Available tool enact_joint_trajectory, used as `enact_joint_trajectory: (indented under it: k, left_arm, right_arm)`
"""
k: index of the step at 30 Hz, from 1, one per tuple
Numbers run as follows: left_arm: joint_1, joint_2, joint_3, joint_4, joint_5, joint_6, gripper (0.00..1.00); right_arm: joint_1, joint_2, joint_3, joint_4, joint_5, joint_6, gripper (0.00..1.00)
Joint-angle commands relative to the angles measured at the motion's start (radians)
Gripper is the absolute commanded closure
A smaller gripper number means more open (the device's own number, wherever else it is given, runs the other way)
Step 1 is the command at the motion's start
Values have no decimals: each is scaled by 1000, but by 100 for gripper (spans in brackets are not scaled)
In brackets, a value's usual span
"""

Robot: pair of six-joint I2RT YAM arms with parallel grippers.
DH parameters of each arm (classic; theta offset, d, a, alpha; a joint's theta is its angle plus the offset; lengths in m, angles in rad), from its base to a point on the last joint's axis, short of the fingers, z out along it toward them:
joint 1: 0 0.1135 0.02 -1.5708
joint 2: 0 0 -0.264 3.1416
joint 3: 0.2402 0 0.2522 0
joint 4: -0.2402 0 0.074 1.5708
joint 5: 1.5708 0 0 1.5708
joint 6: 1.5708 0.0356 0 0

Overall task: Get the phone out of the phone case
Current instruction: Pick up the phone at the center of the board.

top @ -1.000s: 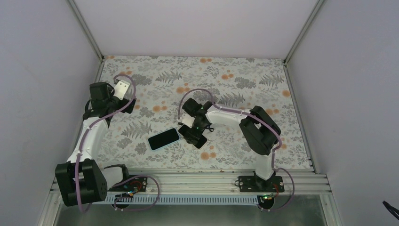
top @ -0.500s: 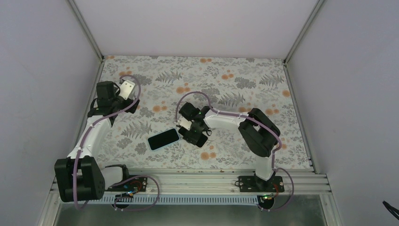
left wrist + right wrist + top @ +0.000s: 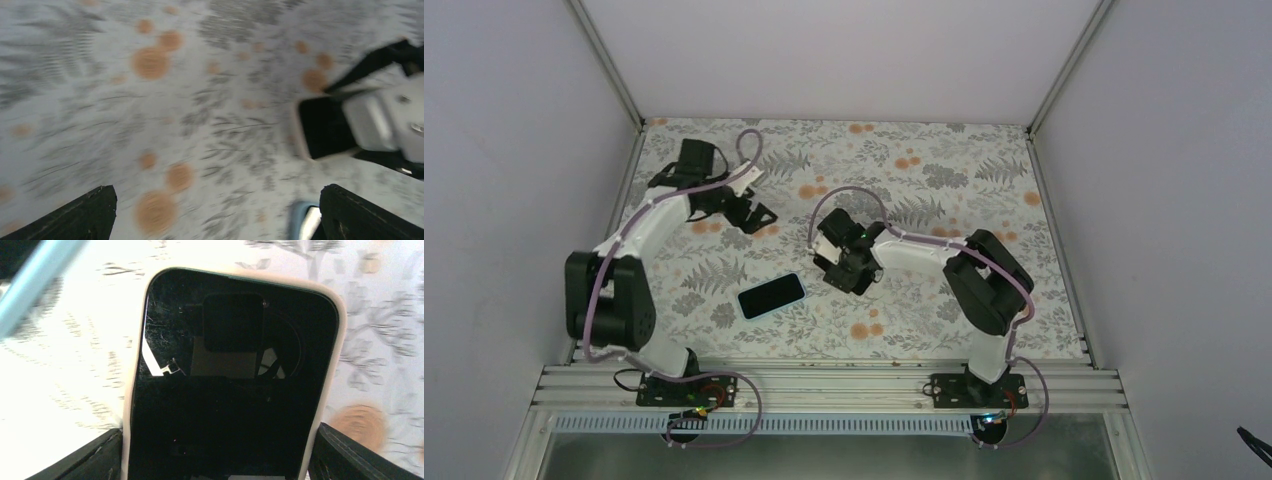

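Observation:
A black-screened phone with a light blue edge [image 3: 771, 296] lies flat on the floral table; its edge shows in the left wrist view [image 3: 304, 220] and the right wrist view [image 3: 35, 280]. My right gripper [image 3: 848, 268] is shut on a white-rimmed case [image 3: 232, 385] with a glossy black face, one finger [image 3: 102, 455] against each long side. I cannot tell whether anything is inside it. The case also shows in the left wrist view [image 3: 324, 127]. My left gripper [image 3: 749, 207] is open and empty above the table, beyond and left of the phone.
The floral table cover [image 3: 924, 160] is walled in by white panels on three sides. An aluminium rail [image 3: 844, 378] carrying both arm bases runs along the near edge. The left arm's elbow [image 3: 609, 300] stands to the left of the phone.
My left arm has swung from the left wall toward the far middle, its gripper now nearer the phone. My right gripper has carried the white-rimmed case slightly farther from the blue-edged phone, which stayed put.

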Motion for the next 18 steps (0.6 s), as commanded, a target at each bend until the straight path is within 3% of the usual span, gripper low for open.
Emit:
enact_joint_trajectory:
  k: [1, 18]
  left_arm:
    - [-58, 122, 119, -278, 221, 87, 0]
    - [-83, 410, 422, -465, 423, 140, 0]
  right_arm:
    - [-15, -83, 65, 93, 61, -31, 64]
    - [-6, -91, 223, 100, 24, -41, 66]
